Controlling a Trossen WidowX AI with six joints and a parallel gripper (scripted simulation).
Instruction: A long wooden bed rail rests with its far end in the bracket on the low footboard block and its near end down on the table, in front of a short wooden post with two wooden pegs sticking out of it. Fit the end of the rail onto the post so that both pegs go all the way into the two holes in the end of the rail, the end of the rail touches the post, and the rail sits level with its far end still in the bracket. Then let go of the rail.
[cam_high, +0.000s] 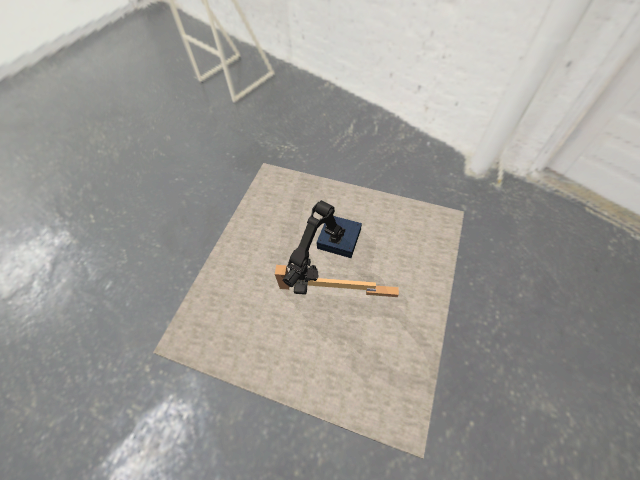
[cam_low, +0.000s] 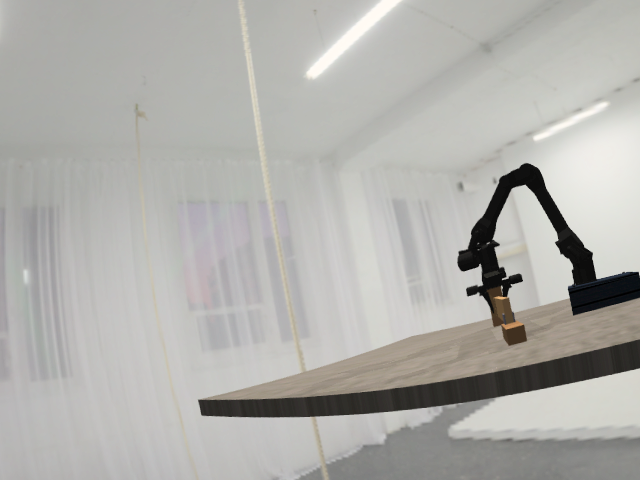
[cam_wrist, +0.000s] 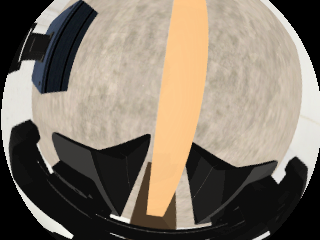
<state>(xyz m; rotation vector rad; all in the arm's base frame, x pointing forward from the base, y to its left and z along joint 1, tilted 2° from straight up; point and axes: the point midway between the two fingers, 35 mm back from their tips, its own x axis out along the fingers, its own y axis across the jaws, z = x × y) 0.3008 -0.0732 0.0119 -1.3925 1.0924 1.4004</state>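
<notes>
I'm working over the broad, grey-brown rectangular tabletop (cam_high: 310, 361) (cam_low: 361, 372) (cam_wrist: 250, 100), and here comes my black jointed arm (cam_high: 307, 240) (cam_low: 496, 211), bent high so the wrist can point down at the work! Its dark navy box-shaped base (cam_high: 352, 235) (cam_low: 602, 297) (cam_wrist: 62, 55) sits toward one o'clock from my hand in the top view, clear of the joint.

Now the long pale-orange wooden rail (cam_high: 343, 283) (cam_low: 502, 307) (cam_wrist: 182, 75): it runs from under my hand toward three o'clock, its near end up at the post as far as I can see. My black two-fingered gripper (cam_high: 306, 281) (cam_low: 497, 308) (cam_wrist: 171, 140) straddles that end, fingers apart, one on each side, gripping nothing; that placing suits guiding the holes onto the pegs, and letting go there.

At nine o'clock stands the short brown wooden post (cam_high: 281, 279) (cam_low: 496, 321) (cam_wrist: 139, 217), the stop for the rail's end. Out past three, the low orange-brown footboard block (cam_high: 387, 291) (cam_low: 514, 333) carries the small grey bracket (cam_high: 370, 290) (cam_low: 504, 319), there to cradle the far end, which looks seated. The pegs are hidden, so full depth and contact I can't call! I judge this the release; next I'd spread wider and lift straight, lest a finger drag the rail.
</notes>
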